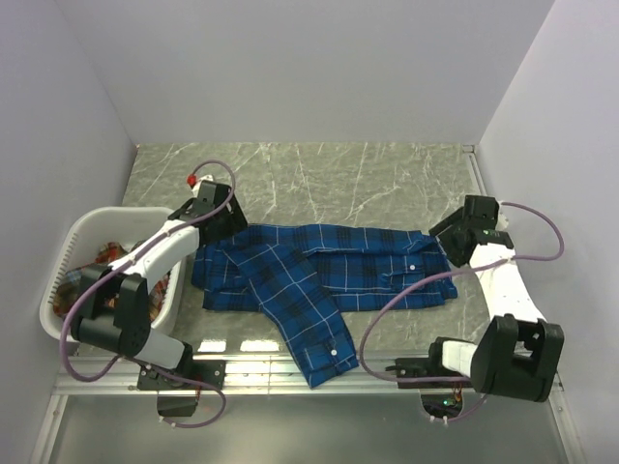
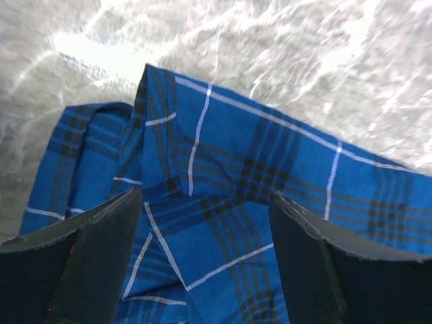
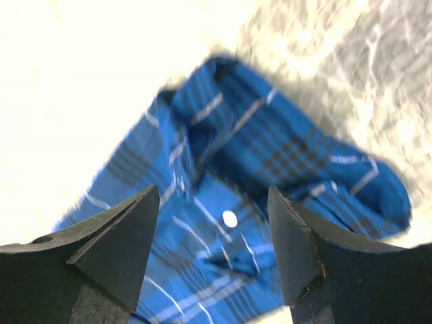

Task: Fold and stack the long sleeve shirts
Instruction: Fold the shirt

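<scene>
Far left: white basket (image 1: 68, 253) with slatted walls, standing on the table (image 1: 338, 179) at its left side. In it is the red shirt (image 1: 100, 257), orange-red plaid, crumpled and partly hidden by the left arm, which reaches over the basket's right rim. Left gripper (image 1: 219, 224): hangs over the upper left corner of the blue shirt (image 1: 368, 253). In the left wrist view the two dark fingers (image 2: 101, 236) stand wide apart with nothing between them. The cloth (image 2: 236, 155) lies below, one folded edge toward the bare table and a bunched fold at the left. Centre: the blue shirt, royal blue plaid with thin white and dark lines, lies flat on the table as a long band running left to right between the two grippers. One sleeve (image 1: 300, 309) crosses the band on a slant from the upper left. It runs toward the near edge and ends close to the rail, with a white button (image 1: 332, 354) on its cuff. The band's right end is in folded layers, slightly rumpled. Right gripper (image 1: 450, 246): poised over that right end. The right wrist view is blurred but shows the fingers (image 3: 297, 250) spread and holding nothing. Beneath them lie the shirt's folds (image 3: 270, 155) and another white button (image 3: 230, 219). Far right: the right arm, white and black, bends back to its base at the near edge.
</scene>
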{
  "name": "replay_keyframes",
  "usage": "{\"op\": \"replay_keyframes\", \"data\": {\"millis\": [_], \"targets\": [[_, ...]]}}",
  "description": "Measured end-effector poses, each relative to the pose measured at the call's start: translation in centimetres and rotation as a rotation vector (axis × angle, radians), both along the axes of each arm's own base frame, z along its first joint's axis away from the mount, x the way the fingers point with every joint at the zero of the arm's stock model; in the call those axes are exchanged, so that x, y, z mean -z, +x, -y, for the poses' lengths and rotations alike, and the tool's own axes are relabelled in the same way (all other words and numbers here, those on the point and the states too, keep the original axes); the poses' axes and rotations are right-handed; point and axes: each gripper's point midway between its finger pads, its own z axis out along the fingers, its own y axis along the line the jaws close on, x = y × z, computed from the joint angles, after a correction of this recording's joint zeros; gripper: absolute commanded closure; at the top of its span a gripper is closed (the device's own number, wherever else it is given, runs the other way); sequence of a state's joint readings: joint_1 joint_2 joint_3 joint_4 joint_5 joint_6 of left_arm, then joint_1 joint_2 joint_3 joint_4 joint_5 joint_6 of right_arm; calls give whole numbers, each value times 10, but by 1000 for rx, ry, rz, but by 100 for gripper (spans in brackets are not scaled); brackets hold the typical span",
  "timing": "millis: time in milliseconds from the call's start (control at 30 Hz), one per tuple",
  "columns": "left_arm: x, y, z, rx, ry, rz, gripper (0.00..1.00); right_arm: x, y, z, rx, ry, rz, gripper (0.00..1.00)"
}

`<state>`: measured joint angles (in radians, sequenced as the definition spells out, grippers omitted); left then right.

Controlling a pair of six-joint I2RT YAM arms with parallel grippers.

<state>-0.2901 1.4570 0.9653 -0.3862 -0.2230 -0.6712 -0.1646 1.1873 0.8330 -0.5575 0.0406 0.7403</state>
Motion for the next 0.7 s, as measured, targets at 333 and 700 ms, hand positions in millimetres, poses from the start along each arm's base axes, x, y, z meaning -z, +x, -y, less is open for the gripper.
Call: {"op": "replay_keyframes", "data": {"millis": [333,700], "targets": [[37,-6,2,-10,2,-110,20,34,44,8,95,95,23,32],[58,-15,-5,-41,-22,-175,21,55,65,-1,100,187,35,67]]}}
